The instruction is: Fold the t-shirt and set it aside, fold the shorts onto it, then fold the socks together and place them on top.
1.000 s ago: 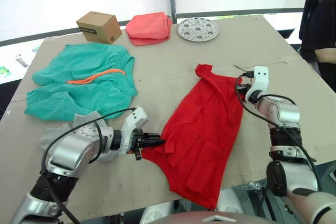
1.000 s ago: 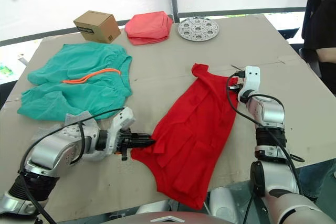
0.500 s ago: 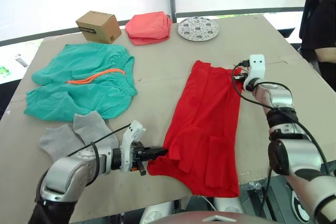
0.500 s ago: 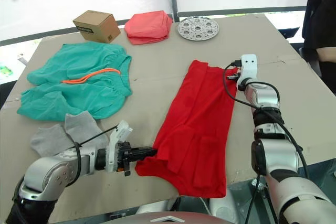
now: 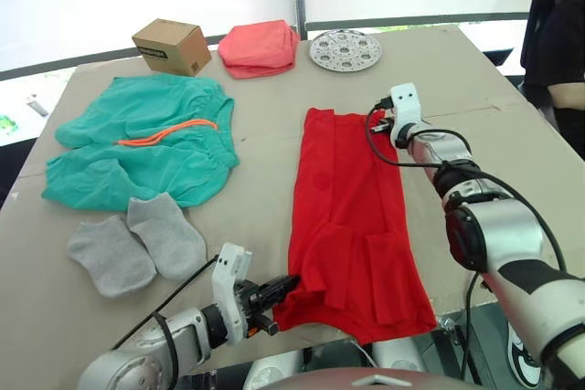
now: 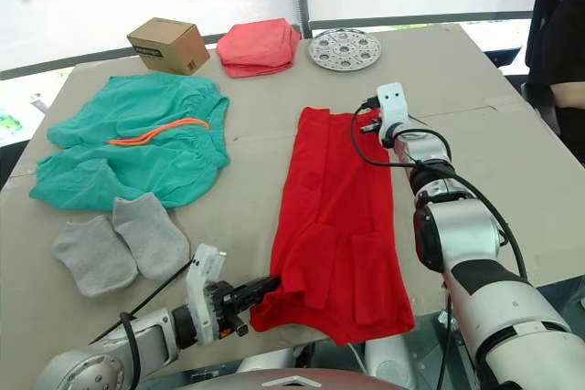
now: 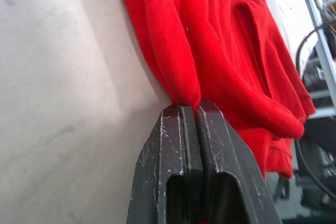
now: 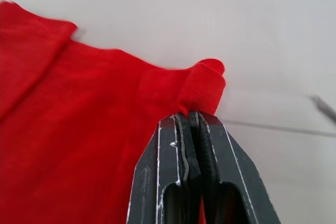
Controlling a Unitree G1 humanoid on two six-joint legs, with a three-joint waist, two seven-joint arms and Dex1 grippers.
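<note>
The bright red t-shirt [image 5: 347, 216] lies stretched in a long strip down the middle of the table, its near end reaching the front edge. My left gripper [image 5: 285, 286] is shut on the shirt's near left corner [image 7: 184, 85]. My right gripper [image 5: 384, 123] is shut on the far right corner [image 8: 202, 85]. The teal shorts [image 5: 146, 143] with an orange drawstring lie spread at the left. Two grey socks [image 5: 137, 242] lie side by side in front of the shorts, apart from both grippers.
A cardboard box [image 5: 172, 47], a folded salmon-pink cloth [image 5: 260, 47] and a round perforated metal disc [image 5: 345, 50] stand along the far edge. A person in dark clothing sits beside the table's right side [image 5: 556, 43]. Bare table [image 5: 494, 148] lies right of the shirt.
Both grippers moved with the shirt: the left one pulled back toward the front edge, the right one slid left. The shirt went from slanted and bunched to a straight strip. The socks came into view.
</note>
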